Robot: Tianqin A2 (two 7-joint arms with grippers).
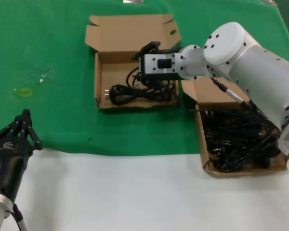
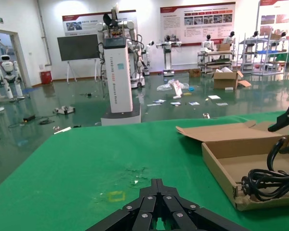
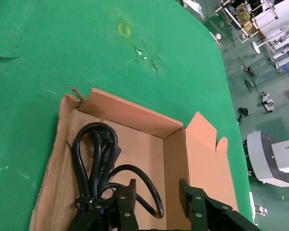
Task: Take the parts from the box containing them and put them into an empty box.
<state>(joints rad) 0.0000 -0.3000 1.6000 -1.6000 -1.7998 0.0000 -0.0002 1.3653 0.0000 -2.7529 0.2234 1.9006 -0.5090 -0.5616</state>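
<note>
Green tabletop point(image 1: 48, 57) carries two open cardboard boxes. The box by the robot's right point(image 1: 241, 168) is heaped with black power cables point(image 1: 238, 139); the farther box point(image 1: 106, 72) holds one coiled cable point(image 1: 135, 92) on its floor. The right pincer point(image 3: 156, 202) hangs inside that farther box just above the coil, jaws parted, nothing between them. The left pincer point(image 1: 23, 130) is parked at the near tabletop edge; its fingers look closed together. Cables judged light, floppy, tangle-prone; best gripped at a bundled loop. The right arm hides part of the coil and of the heap.
</note>
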